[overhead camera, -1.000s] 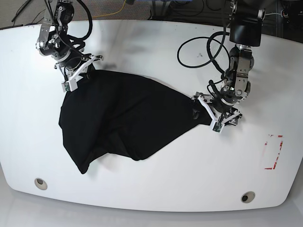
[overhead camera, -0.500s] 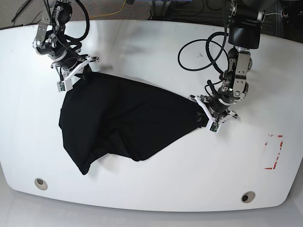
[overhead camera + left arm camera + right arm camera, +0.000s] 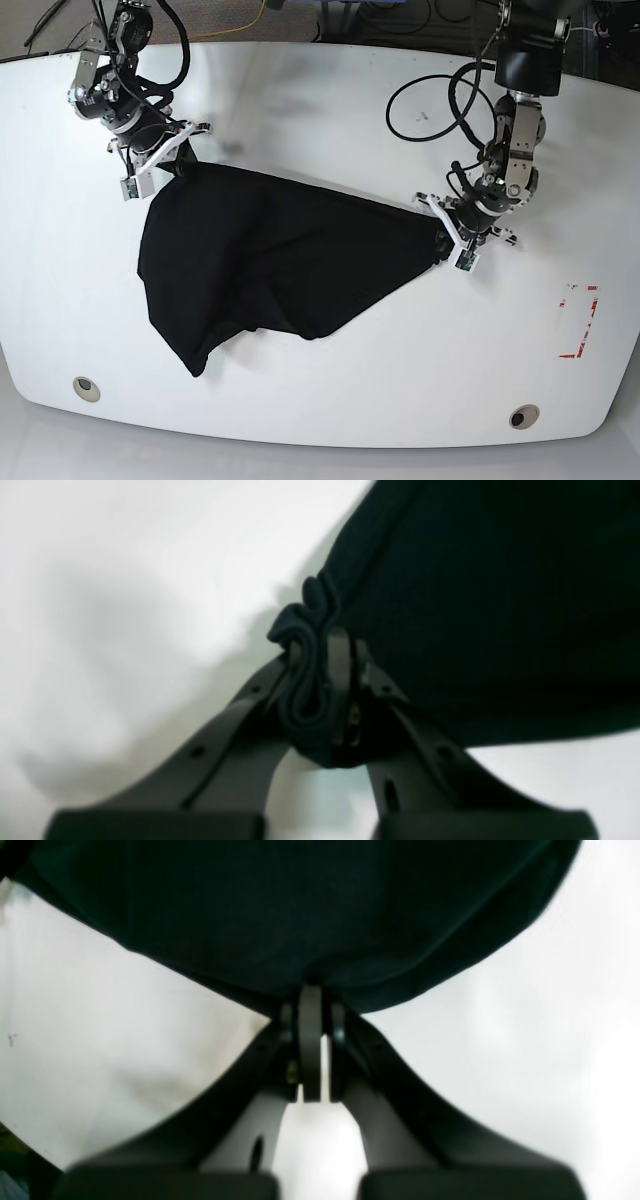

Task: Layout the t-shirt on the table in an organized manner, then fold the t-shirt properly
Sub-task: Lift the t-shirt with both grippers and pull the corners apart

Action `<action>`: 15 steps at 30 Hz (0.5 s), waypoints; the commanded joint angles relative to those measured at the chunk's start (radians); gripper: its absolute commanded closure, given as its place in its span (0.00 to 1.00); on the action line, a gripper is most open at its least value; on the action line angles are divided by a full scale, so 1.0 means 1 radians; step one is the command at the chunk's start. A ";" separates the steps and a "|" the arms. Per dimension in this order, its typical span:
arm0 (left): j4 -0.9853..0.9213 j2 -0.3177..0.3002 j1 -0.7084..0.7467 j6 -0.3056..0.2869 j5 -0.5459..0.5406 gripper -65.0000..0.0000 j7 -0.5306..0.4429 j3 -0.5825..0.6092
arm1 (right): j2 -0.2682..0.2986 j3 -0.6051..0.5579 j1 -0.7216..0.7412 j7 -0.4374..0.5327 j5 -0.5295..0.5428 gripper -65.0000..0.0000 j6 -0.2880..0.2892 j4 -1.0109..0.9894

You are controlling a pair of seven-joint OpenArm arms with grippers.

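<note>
The black t-shirt (image 3: 270,265) lies crumpled across the middle of the white table (image 3: 330,390), stretched between both grippers. At the shirt's right corner my left gripper (image 3: 445,240) is shut on it. In the left wrist view a bunched hem of the t-shirt (image 3: 305,680) is pinched between the fingers of the left gripper (image 3: 325,680). My right gripper (image 3: 170,165) is shut on the shirt's top-left corner. The right wrist view shows the right gripper (image 3: 311,1015) closed under the t-shirt (image 3: 300,915), which fills the top.
A red rectangular outline (image 3: 578,320) marks the table at the right. Two round holes (image 3: 86,388) (image 3: 523,416) sit near the front edge. A black cable loop (image 3: 435,110) hangs from my left arm.
My left gripper has closed on the shirt's right corner and pulled it slightly right. The right gripper lifted its corner up and left, then eased right; the shirt is drawn tauter.
</note>
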 commanded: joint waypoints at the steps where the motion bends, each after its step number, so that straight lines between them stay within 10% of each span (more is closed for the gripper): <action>1: 0.093 -0.043 0.039 0.022 0.021 1.00 0.044 -0.008 | 0.010 0.008 -0.016 0.018 0.010 1.00 0.000 0.056; 15: 0.523 -0.105 0.158 0.020 0.020 1.00 0.073 -0.097 | 0.052 0.140 -0.009 0.018 0.341 1.00 -0.027 0.099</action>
